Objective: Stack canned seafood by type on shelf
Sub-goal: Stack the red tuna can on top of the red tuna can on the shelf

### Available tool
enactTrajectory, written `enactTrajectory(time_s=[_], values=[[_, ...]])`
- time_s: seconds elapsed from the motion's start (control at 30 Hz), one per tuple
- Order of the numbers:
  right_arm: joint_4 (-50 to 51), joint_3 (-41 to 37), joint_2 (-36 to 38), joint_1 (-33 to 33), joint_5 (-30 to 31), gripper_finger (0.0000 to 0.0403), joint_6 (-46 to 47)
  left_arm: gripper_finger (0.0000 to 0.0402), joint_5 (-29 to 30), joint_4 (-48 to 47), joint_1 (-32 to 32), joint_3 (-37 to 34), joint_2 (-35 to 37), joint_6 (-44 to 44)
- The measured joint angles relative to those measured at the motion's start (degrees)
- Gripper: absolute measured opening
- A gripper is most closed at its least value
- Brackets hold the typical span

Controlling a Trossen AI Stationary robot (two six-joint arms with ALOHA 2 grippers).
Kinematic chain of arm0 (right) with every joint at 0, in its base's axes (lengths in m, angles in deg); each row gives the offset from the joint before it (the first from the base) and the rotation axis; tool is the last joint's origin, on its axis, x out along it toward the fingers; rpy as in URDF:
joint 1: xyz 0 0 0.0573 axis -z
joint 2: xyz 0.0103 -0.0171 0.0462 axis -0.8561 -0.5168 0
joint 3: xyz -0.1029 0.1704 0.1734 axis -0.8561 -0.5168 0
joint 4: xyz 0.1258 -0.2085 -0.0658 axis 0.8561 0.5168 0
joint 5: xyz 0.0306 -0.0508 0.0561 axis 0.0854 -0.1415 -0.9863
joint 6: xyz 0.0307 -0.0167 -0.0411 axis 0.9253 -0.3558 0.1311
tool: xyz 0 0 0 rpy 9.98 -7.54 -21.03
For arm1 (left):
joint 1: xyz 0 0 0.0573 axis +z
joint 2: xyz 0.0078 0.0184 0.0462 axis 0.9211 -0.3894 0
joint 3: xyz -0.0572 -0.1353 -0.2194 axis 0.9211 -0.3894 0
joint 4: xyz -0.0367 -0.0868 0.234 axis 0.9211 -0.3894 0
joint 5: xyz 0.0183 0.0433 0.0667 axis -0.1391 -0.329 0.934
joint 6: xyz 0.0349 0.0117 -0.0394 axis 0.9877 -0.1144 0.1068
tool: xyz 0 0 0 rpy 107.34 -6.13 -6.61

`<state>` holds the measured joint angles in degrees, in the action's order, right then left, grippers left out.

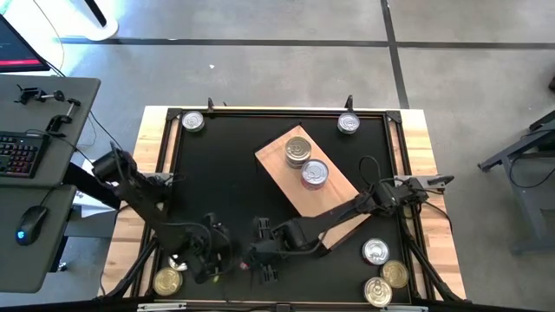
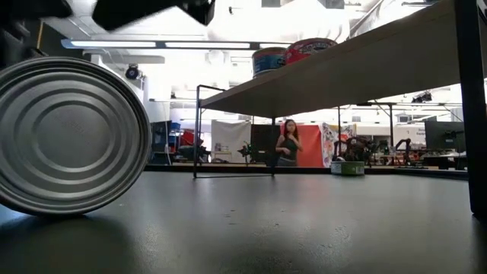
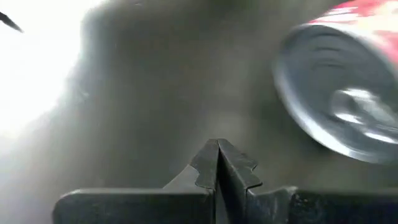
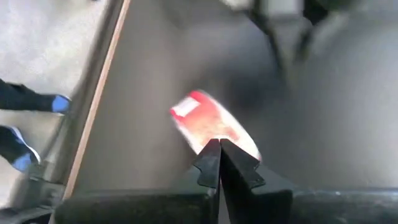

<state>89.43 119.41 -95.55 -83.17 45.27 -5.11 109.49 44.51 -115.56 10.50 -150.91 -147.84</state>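
A tin of canned seafood with a red side label [image 4: 211,127] stands on its side on the black table near the front edge, its ribbed silver bottom [image 2: 68,137] facing the low view. My left gripper [image 3: 217,142] is shut just left of it [image 1: 224,253]. My right gripper [image 4: 219,142] is shut just right of it [image 1: 258,258]. In the low view nothing touches this tin. The shelf [image 1: 286,186], a light-brown wooden board, lies slantwise mid-table and carries two tins [image 1: 297,152] [image 1: 315,173].
Loose tins lie at the far left corner [image 1: 192,121], the far right corner [image 1: 348,124] and the near left corner [image 1: 168,280]. Three more [image 1: 382,272] sit together at the near right. A person [image 2: 288,143] stands far off in the room behind the table.
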Motion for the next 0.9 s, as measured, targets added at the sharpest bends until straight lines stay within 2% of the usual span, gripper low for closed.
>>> enactTrajectory(time_s=[0.1, 0.2, 0.37, 0.53, 0.67, 0.77, 0.9], values=[[0.16, 0.0, 0.02, 1.39, -2.88, 0.0002, -4.7, 0.0, 0.06, 2.21, -3.61, 0.0, 0.92, -5.7], [-0.01, 0.0, 0.03, 2.59, -9.58, 0.0019, -14.32, 0.0, 3.05, 6.41, -8.46, 0.0, 0.93, -14.54], [1.19, 0.0, 0.17, 4.44, -17.19, 0.0089, -23.56, 0.0, 10.43, 11.26, -14.98, 0.0, 0.93, -28.18], [-1.53, 0.0, 0.02, 5.05, -15.34, 0.0189, -29.45, 0.0, 16.1, 13.53, -17.9, 0.0, 0.93, -36.87], [-3.33, -2.09, 0.02, 5.08, -14.14, 0.0256, -30.67, 0.0, 16.33, 14.49, -18.2, 0.0, 0.91, -39.04], [-3.32, -3.06, -0.11, 5.12, -14.73, 0.0283, -30.45, 0.0, 16.39, 16.06, -18.08, 0.0, 0.91, -39.33], [-3.63, -3.08, -0.27, 5.05, -15.0, 0.0289, -31.05, 0.0, 16.57, 16.5, -17.82, 0.0, 0.91, -39.33]])
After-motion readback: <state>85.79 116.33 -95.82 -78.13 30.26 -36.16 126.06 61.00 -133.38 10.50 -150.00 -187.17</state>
